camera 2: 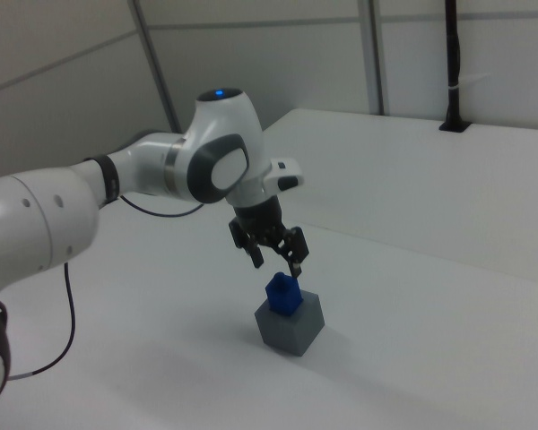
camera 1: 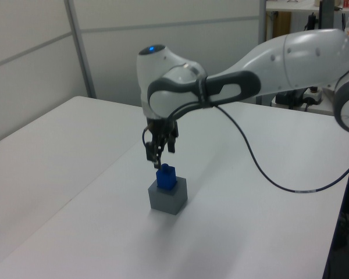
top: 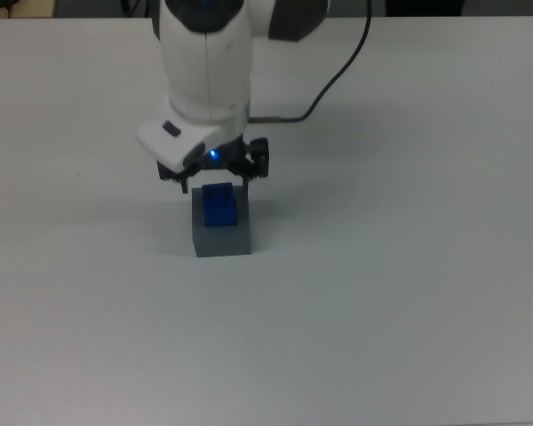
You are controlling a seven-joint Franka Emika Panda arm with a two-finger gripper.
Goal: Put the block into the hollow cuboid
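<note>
1. One block (top: 218, 205) is sitting in the grey box (top: 222, 236) on the worktop (top: 409, 293), its top poking above the rim.
2. I am holding my claw (top: 214, 178) spread apart and empty, directly above it.
3. Judging from this, only backing straight up is left.

Even, soft overhead light; faint shadows, no glare, mild blur.

Block (top: 218, 205) sits in hollow cuboid (top: 222, 237), top part sticking up above rim. Cuboid stands on table (top: 409, 293), near centre in top view. Gripper (camera 2: 277, 259) hangs just above block, apart from it, fingers spread either side.
</note>
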